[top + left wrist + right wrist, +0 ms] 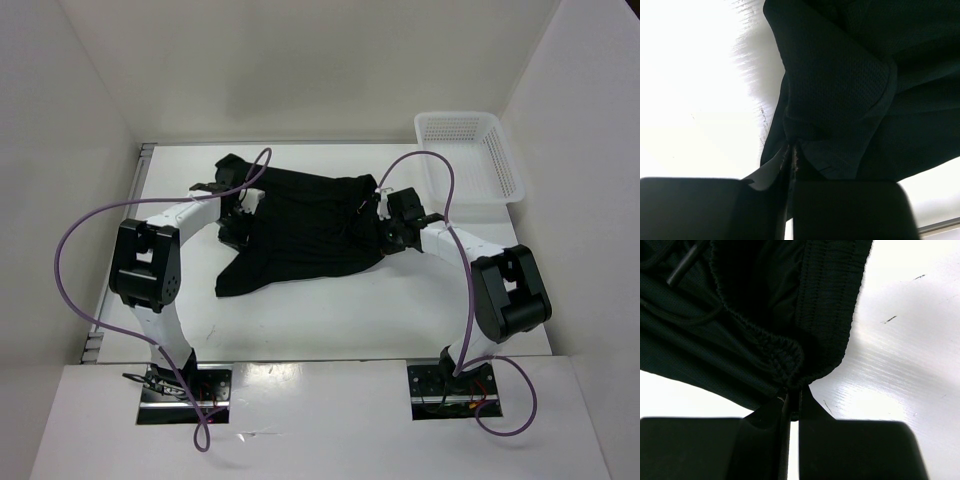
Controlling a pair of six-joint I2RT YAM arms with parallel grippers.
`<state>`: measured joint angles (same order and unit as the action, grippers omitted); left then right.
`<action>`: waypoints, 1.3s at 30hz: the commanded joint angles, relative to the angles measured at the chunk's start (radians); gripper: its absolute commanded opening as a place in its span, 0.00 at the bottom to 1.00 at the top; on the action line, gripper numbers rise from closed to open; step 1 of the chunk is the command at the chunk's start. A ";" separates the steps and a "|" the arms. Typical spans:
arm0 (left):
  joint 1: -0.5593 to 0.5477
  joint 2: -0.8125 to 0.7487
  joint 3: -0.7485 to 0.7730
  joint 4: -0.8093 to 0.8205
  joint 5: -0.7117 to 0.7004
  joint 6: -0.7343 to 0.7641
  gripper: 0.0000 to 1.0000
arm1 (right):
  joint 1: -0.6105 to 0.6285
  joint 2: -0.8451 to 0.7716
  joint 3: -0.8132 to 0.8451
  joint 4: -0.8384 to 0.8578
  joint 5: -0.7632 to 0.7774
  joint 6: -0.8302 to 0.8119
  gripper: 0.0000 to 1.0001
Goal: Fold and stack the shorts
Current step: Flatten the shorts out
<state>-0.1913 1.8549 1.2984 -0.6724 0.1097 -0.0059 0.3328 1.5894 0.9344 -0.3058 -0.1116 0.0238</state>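
The shorts (300, 232) lie spread and rumpled across the middle of the top view, on the white table (320, 320). One leg trails toward the lower left and another dark corner reaches toward the upper left. The left gripper (240, 213) is at their left edge. In its wrist view the left gripper (792, 162) has its jaws pressed together on a pinch of the shorts (840, 90), and the cloth bunches upward from the jaws into the upper right of the frame. The right gripper (378, 218) is at the right edge of the shorts. In its wrist view the right gripper (790, 396) is clamped on the ribbed waistband (825, 300), with a drawstring (682, 267) showing at the upper left. A white mesh basket (505, 165) sits in the upper right of the top view, apart from the shorts. A purple cable (75, 250) loops over each arm.
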 commanded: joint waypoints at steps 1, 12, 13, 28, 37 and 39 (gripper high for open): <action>0.000 -0.039 0.024 0.007 0.004 0.006 0.00 | -0.005 -0.042 -0.008 0.034 -0.002 -0.018 0.00; 0.151 -0.034 0.142 0.103 -0.288 0.006 0.00 | -0.005 -0.051 -0.029 0.034 -0.002 -0.056 0.00; 0.167 -0.010 0.151 0.114 -0.298 0.006 0.00 | -0.005 -0.051 -0.029 0.034 -0.002 -0.056 0.00; 0.117 -0.139 0.084 0.168 -0.430 0.006 0.69 | -0.005 -0.069 -0.040 0.025 0.003 -0.099 0.50; -0.135 -0.408 -0.344 -0.068 -0.314 0.006 0.66 | -0.095 -0.112 0.067 -0.002 0.080 -0.277 0.55; -0.157 -0.408 -0.385 -0.069 -0.303 0.006 0.66 | -0.095 -0.112 0.089 -0.032 0.023 -0.260 0.54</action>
<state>-0.3431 1.4242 0.9813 -0.6605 -0.2150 -0.0021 0.2348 1.5192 0.9558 -0.3229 -0.0616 -0.1833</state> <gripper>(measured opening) 0.658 0.545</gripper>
